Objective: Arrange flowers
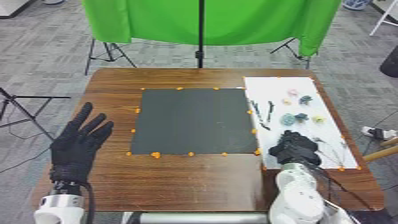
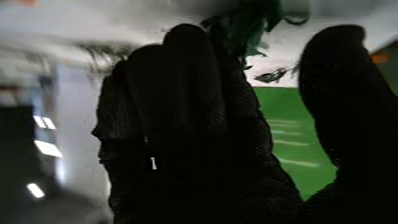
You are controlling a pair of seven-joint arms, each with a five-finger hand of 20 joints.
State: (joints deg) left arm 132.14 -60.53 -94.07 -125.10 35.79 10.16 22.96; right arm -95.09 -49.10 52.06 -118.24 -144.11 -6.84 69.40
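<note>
Right hand is over the white sheet near the flowers, fingers together, thumb apart. Left hand has fingers spread.

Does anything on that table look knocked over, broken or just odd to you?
Nothing stands out as spilled or broken. The flowers lie loose on the white sheet, and the dark stems lie at a slant, but that looks more like pieces waiting to be arranged than a mishap. The dark mat looks flat.

Perhaps six blooms (one yellow), two dark twigs
</note>
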